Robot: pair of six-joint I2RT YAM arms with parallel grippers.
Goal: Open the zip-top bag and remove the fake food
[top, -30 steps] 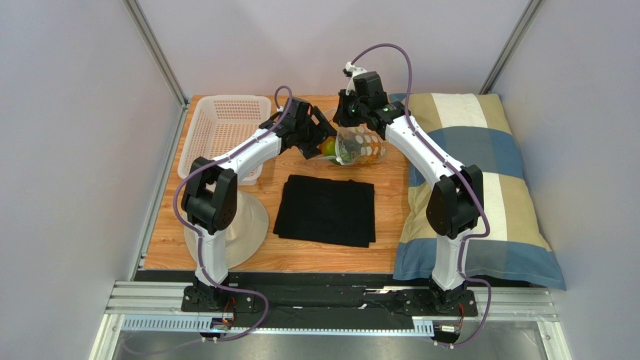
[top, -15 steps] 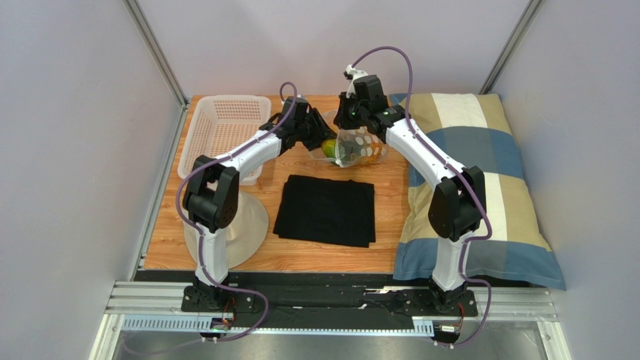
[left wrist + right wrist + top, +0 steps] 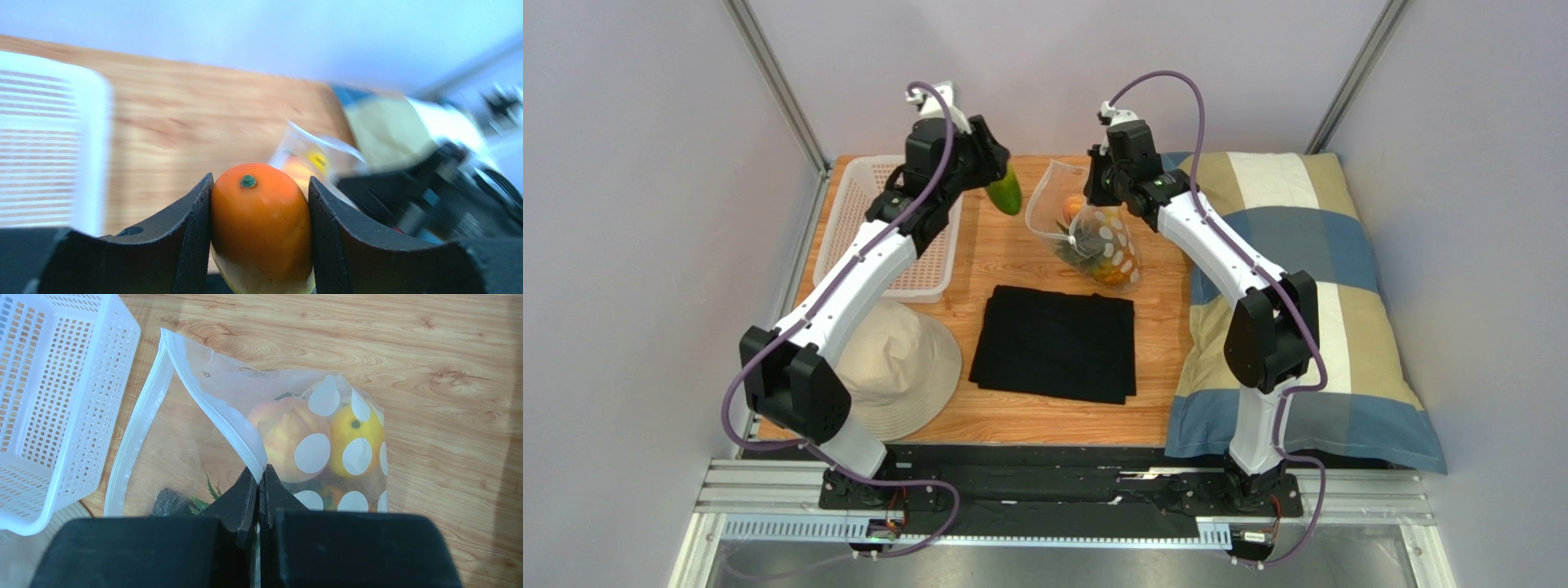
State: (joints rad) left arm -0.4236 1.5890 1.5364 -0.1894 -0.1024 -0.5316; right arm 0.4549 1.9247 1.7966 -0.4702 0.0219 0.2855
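Observation:
The clear polka-dot zip-top bag [image 3: 1090,233] lies open at the back of the wooden table; it also shows in the right wrist view [image 3: 245,435]. My right gripper [image 3: 260,478] is shut on the bag's rim and holds its mouth open. A peach [image 3: 283,436], a yellow lemon [image 3: 359,438] and green leafy bits [image 3: 202,499] lie inside. My left gripper [image 3: 261,202] is shut on the orange-green mango [image 3: 261,226]. It holds the mango [image 3: 1005,190] in the air between the basket and the bag.
A white perforated basket [image 3: 889,221] stands at the back left. A folded black cloth [image 3: 1054,343] lies mid-table. A cream hat [image 3: 897,368] sits front left. A plaid pillow [image 3: 1308,294] fills the right side.
My left gripper drew the mango out of the bag and rose up and to the left. The bag now leans back with its mouth open, still held by my right gripper.

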